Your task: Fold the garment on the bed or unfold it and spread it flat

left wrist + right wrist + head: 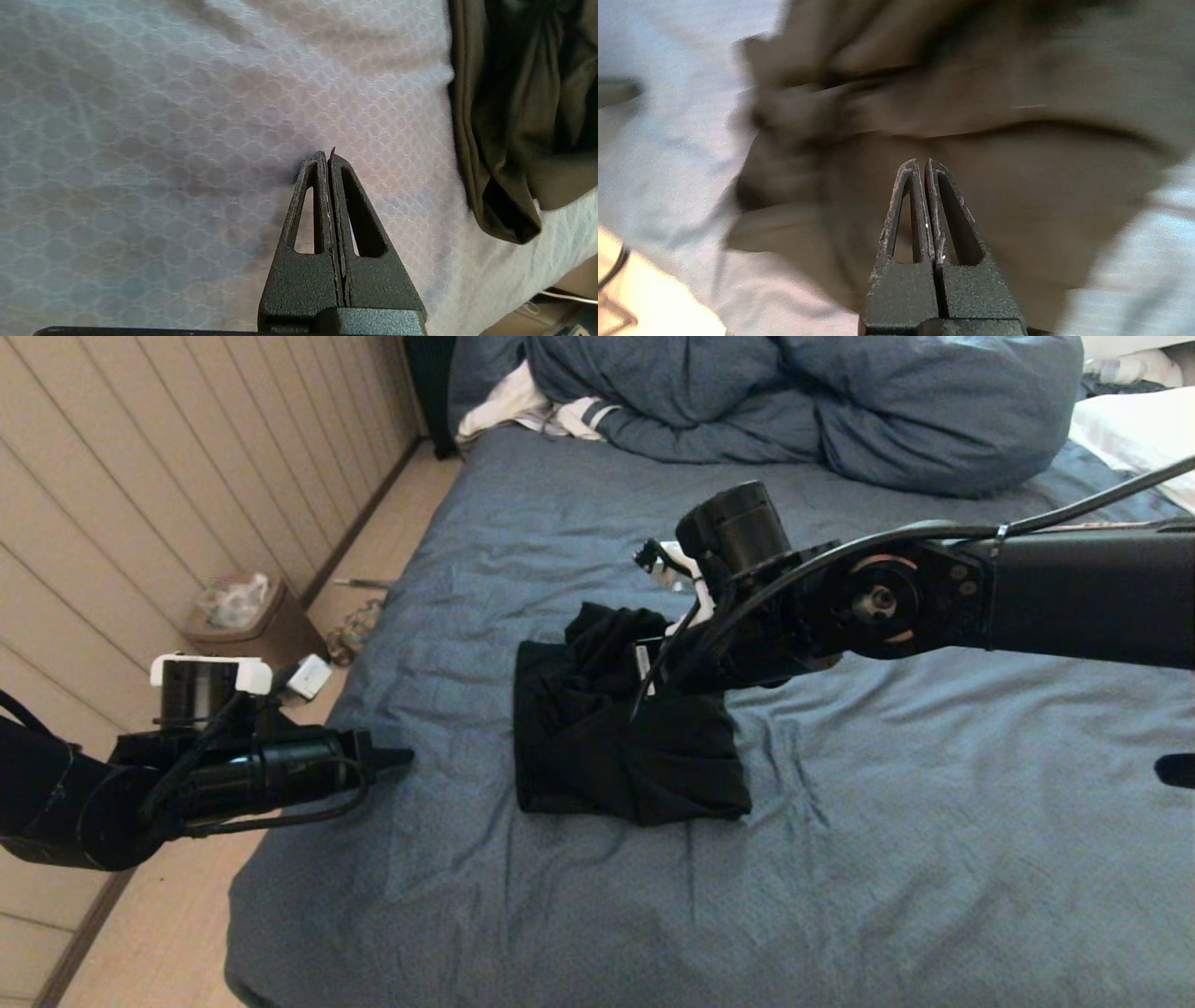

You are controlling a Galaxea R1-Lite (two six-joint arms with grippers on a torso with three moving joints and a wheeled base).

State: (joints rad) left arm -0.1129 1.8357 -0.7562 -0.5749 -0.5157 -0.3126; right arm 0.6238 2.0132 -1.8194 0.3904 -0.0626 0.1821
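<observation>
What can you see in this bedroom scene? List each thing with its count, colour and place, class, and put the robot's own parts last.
T-shirt: one, black, bunched at the middle of the bed.
Bed: one, wrinkled blue-grey sheet, fills most of the head view.
Duvet: one, blue-grey, heaped at the bed's far end.
Striped cloth: one, white, beside the duvet's left end.
Bin: one, brown with a clear liner, on the floor left of the bed.
Left end effector: one, black, shut, over bare sheet left of the shirt.
Right end effector: one, black, shut, over the shirt.
</observation>
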